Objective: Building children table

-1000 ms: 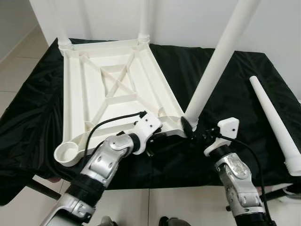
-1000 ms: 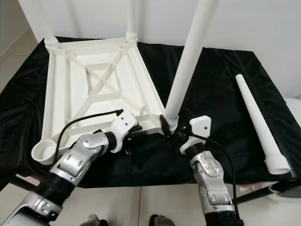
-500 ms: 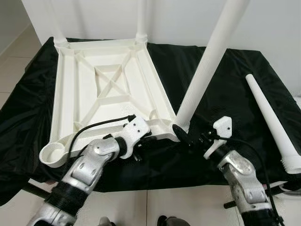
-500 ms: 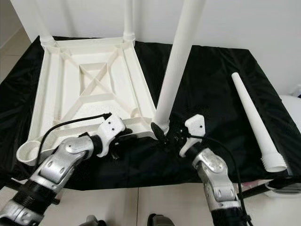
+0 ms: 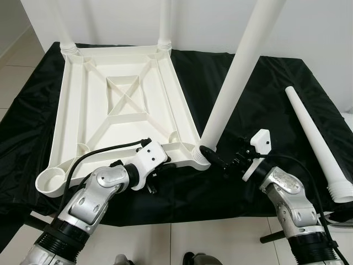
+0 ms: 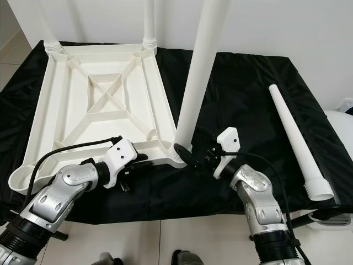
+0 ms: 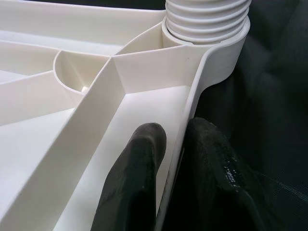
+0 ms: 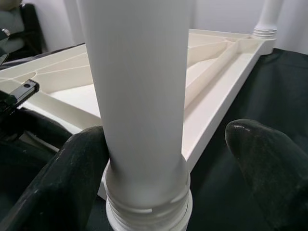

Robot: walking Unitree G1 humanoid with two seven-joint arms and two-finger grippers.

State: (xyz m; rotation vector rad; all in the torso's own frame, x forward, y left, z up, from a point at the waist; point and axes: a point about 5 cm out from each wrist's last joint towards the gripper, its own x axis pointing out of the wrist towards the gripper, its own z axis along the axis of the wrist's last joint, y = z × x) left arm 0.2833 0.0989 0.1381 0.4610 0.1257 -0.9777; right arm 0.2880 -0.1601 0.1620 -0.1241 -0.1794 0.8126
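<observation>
My left gripper point(image 7: 168, 159) pinches the near rim of the upturned tabletop point(image 5: 116, 105). My right gripper point(image 8: 168, 163) gapes around the leg point(image 5: 234, 83) standing in the near corner socket. Black cloth point(image 5: 265, 88) underneath; a spare leg point(image 5: 314, 138) lies on it, at the right.

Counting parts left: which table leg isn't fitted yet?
The loose leg lying flat on the black cloth, right of the frame; the others stand in corner sockets.

Home room, pale tiled floor point(image 5: 14, 83), plain white wall point(image 5: 331, 33), low table draped in black cloth point(image 5: 265, 83), white plastic children's tabletop point(image 5: 110, 105) upturned on it
</observation>
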